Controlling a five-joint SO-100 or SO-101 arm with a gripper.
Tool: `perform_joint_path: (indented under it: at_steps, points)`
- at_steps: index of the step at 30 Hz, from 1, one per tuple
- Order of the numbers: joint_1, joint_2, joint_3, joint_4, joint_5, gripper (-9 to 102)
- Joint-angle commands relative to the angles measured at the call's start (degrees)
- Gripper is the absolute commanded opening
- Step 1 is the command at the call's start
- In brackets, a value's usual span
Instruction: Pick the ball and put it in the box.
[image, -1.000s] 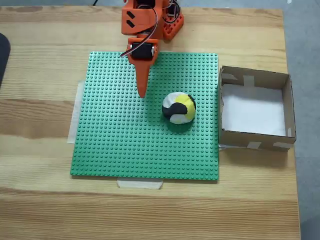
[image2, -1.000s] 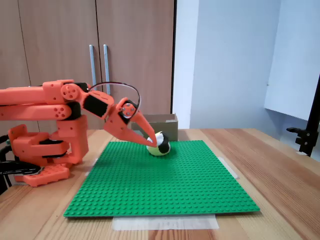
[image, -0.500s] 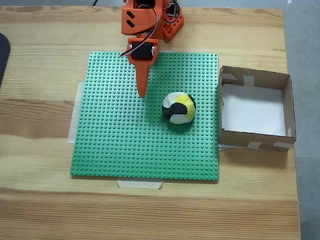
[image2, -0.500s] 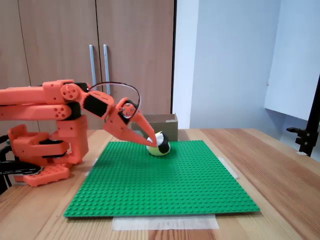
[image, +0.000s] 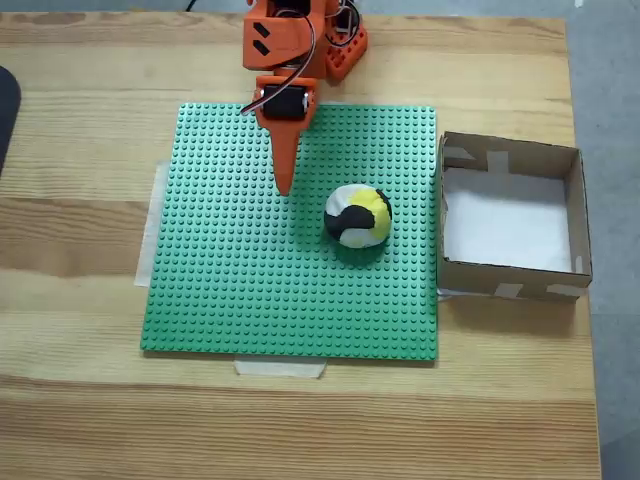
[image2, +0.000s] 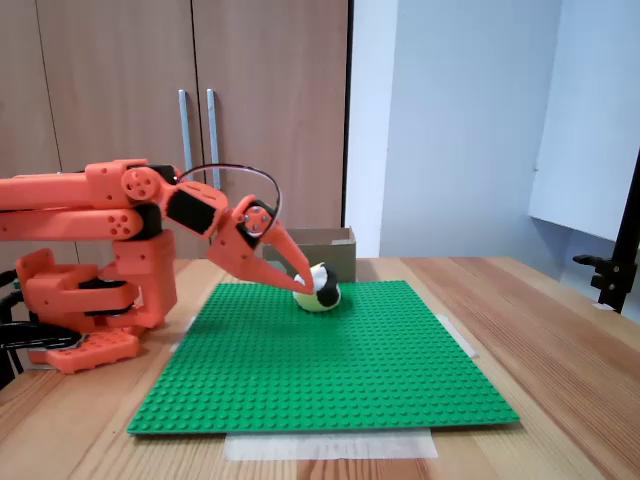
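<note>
The ball (image: 357, 215) sits on the green studded mat (image: 230, 300), right of the mat's middle in the view from above, nearer the counter's (image: 90, 420) right edge than its left. The box (image: 510, 285) stands just off the mat's right edge, by the counter's right edge, white floor bare. The orange tool (image: 284, 186) points down at the mat, its tip left of the ball and clear of it, fingers pressed together into a single point.

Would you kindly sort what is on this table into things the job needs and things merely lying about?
Needed: ball, box, tool.
Lying about: green studded baseplate, tape strips at its edges, dark object at the table's edge.
</note>
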Motion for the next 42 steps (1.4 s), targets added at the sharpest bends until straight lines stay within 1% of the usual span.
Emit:
perform_joint_path:
  at_steps: [1, 42]
  points:
    - [0.2, 0.5, 3.1, -0.8, 0.5, -1]
    - [-0.4, 0.5, 3.1, -0.8, -0.3, -1]
